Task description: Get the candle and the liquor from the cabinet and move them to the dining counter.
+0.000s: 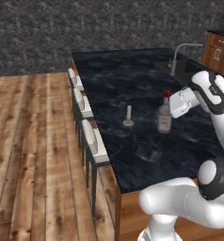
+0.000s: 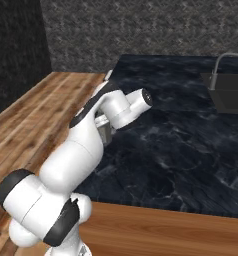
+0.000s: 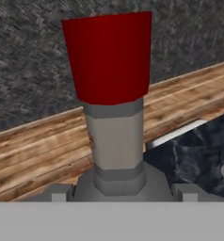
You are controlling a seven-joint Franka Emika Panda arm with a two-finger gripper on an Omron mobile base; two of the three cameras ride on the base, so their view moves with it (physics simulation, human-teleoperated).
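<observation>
The claw [image 1: 172,106] is standing with its jaws closed around the liquor [image 1: 164,116], its fingers gripping the glass on both sides. The bottle is standing upright on the black marble dining counter [image 1: 132,84], its red cap close in front of the hand camera. The candle [image 1: 128,116] is standing upright near the bottle, on the side toward the white stools [image 1: 92,141].

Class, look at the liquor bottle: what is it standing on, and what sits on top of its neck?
The liquor stands upright on the dining counter, right of the candle. A red cap tops its neck. The gripper hides the bottle's lower part from the hand camera.
</observation>
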